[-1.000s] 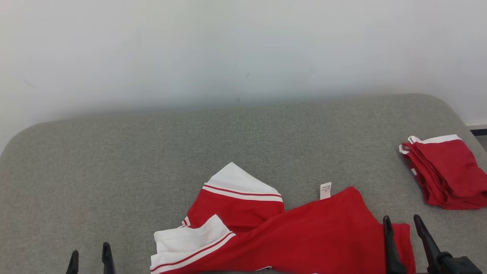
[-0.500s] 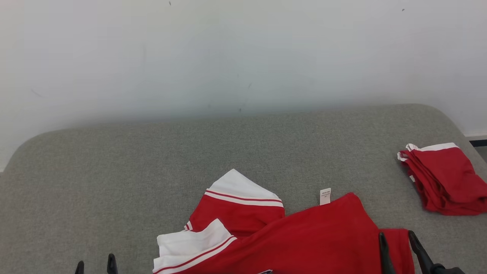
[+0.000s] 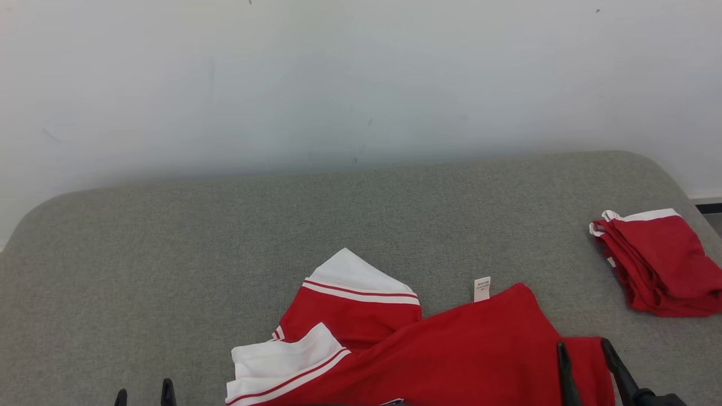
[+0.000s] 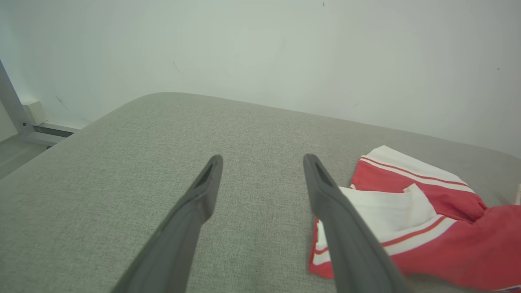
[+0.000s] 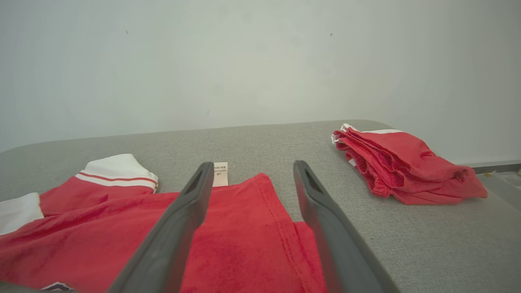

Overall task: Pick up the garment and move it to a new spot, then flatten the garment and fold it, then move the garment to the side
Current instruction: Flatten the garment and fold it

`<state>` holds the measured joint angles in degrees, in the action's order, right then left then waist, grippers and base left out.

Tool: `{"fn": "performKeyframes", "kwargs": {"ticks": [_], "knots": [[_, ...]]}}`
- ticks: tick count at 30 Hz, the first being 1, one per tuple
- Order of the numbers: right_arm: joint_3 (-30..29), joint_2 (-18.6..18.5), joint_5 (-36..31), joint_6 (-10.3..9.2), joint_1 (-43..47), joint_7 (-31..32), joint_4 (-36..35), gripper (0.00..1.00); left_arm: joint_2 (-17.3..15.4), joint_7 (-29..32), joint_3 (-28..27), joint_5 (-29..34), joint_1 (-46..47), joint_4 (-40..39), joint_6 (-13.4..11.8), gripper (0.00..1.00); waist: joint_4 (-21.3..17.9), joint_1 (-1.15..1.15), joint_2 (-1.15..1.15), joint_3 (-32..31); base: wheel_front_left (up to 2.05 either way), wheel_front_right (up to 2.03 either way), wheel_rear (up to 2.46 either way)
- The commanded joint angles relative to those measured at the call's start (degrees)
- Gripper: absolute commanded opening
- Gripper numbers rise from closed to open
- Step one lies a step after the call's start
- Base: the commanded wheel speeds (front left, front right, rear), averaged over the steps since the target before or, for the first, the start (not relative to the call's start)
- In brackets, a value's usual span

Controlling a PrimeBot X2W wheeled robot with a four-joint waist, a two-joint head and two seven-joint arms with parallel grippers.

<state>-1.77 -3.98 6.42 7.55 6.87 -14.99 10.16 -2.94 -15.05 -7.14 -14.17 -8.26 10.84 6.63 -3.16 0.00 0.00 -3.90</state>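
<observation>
A red garment (image 3: 451, 355) with white, red-striped cuffs and a small white label lies crumpled at the near edge of the grey padded surface (image 3: 225, 237). My right gripper (image 3: 584, 352) hovers open over the garment's right end, nothing between its fingers; the right wrist view has the red cloth (image 5: 244, 228) under and ahead of the open gripper (image 5: 252, 171). My left gripper (image 3: 144, 392) stands open at the lower left, apart from the garment. In the left wrist view the open gripper (image 4: 262, 162) is over bare padding, with the garment's white cuff (image 4: 386, 215) just to the right of its right finger.
A folded pile of red garments (image 3: 660, 259) with white trim sits at the right edge of the surface, also in the right wrist view as the pile (image 5: 403, 162). A pale wall (image 3: 361, 79) stands behind. A metal frame leg (image 4: 12, 106) stands at far left in the left wrist view.
The head camera tilted, so the whole picture shifted down a little. Both grippers sit lower in the picture than a second ago; the garment lies as before.
</observation>
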Motion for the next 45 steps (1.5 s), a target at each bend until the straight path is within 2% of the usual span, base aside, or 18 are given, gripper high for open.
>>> {"fn": "performKeyframes", "kwargs": {"ticks": [1,18,23,27,32,45], "knots": [[0.4,-0.3,-0.5,-0.14,-0.3,-0.2,-0.1,1.0,0.1,-0.1,0.1,0.0,0.0,0.2,0.2,1.0,0.1,0.0,0.0,0.1,0.0,0.0,0.0],[1.9,-2.1,0.3,-0.14,-2.6,0.1,1.5,1.0,0.1,-0.1,1.5,0.7,1.9,2.5,0.4,1.0,0.6,0.0,0.0,0.9,0.0,0.0,0.0],[0.9,-3.7,0.7,-0.15,-6.1,6.6,4.0,1.0,-1.3,0.2,5.9,1.7,5.9,8.6,0.9,1.0,0.5,0.0,0.0,1.7,0.0,0.0,0.0],[1.1,-5.0,0.9,-0.15,-9.7,13.8,6.1,1.0,-3.0,3.1,9.3,1.4,11.2,14.4,0.8,1.0,0.2,0.0,0.0,2.7,0.0,0.0,0.0],[2.1,-6.6,2.0,-0.14,-13.9,19.6,8.0,1.0,-5.1,7.2,13.7,-0.4,16.2,19.5,0.9,1.0,-0.4,0.0,0.0,4.1,0.0,0.0,0.0],[4.5,-8.9,3.3,-0.14,-19.1,21.2,9.6,1.0,-9.6,8.8,22.5,-6.1,23.3,23.5,0.9,1.0,-0.1,0.0,0.0,7.0,0.0,0.0,0.0]]}}
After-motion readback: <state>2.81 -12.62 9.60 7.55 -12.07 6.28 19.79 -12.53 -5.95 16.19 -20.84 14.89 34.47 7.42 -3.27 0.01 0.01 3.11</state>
